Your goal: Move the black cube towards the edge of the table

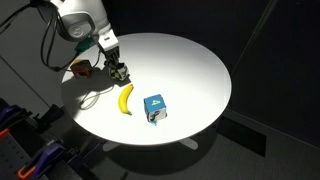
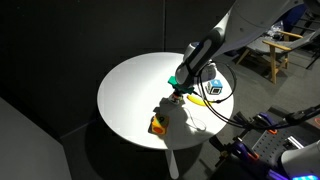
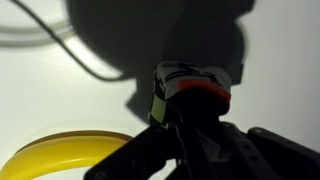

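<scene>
The black cube (image 3: 185, 88), dark with a white and red patch on one face, sits between my gripper's (image 3: 190, 125) fingers in the wrist view. The gripper looks shut on it. In both exterior views the gripper (image 1: 118, 70) (image 2: 180, 88) reaches down over the round white table (image 1: 190, 60) (image 2: 125, 90) with the cube (image 1: 121, 73) at its tips. I cannot tell whether the cube is resting on the table or held just above it. It is well in from the table's rim.
A yellow banana (image 1: 126, 98) (image 3: 55, 152) (image 2: 197, 99) lies close beside the gripper. An orange-red cube (image 1: 80, 68) (image 2: 158, 124) sits near the rim. A blue cube (image 1: 155, 107) (image 2: 215, 88) stands beyond the banana. A white cable (image 1: 90, 98) (image 3: 80, 50) lies on the table.
</scene>
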Available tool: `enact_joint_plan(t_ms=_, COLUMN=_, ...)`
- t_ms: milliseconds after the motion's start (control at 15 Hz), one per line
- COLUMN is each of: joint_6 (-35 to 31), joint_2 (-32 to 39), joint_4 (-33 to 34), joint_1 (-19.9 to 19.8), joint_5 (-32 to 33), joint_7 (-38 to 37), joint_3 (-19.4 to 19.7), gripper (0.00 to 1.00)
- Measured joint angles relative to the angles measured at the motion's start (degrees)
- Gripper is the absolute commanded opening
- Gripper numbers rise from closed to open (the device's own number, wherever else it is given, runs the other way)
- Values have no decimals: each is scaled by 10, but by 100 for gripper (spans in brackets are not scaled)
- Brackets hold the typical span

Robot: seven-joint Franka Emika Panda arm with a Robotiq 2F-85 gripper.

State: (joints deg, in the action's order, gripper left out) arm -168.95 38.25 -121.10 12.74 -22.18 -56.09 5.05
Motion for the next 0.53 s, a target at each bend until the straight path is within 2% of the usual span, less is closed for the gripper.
enact_joint_plan(t_ms=200, joint_6=0, joint_2=-24, joint_4=-29, joint_1=-5, joint_5=0, joint_7=-7, joint_3=-1, gripper=5)
enact_joint_plan(t_ms=400, joint_6=0, joint_2=-51, joint_4=-66, joint_1=-11, joint_5=0, joint_7=-10, joint_3=0, gripper=12)
enact_joint_plan(t_ms=533, joint_6=0, joint_2=-69, joint_4=-93, joint_1=-15, joint_5=0, joint_7=-10, joint_3=0, gripper=12)
